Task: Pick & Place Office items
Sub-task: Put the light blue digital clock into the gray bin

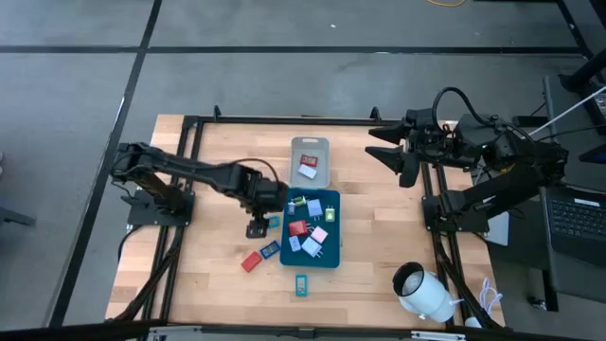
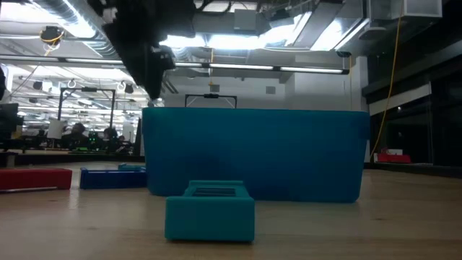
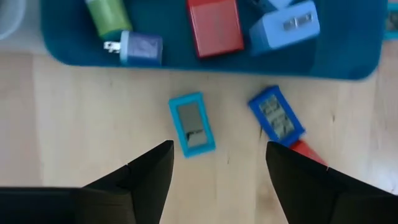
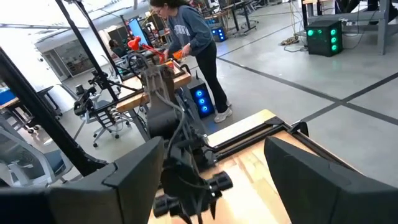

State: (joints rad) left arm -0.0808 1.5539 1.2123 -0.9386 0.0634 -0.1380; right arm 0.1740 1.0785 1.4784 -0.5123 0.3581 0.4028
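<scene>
1. Small light-blue flat rectangular item (image 3: 192, 124) on bare wood just beside large dark-teal rectangular tray (image 3: 348, 56), untouched.
2. Left gripper (image 3: 217, 165) above it, jaws spread, empty.
3. Right gripper (image 1: 398, 152) raised by table's far right edge, jaws apart, empty.

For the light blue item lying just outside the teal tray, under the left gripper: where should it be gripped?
Across its two long sides, from straight above. The light blue item lies flat on bare wood, apart from the tray, and the left gripper hovers open nearby.

Small coloured office items (image 1: 312, 234), flat on the table.
Most lie clustered centrally; red (image 1: 251, 261), blue (image 1: 271, 249) and teal (image 1: 301, 284) pieces lie scattered toward 7 o'clock.
</scene>
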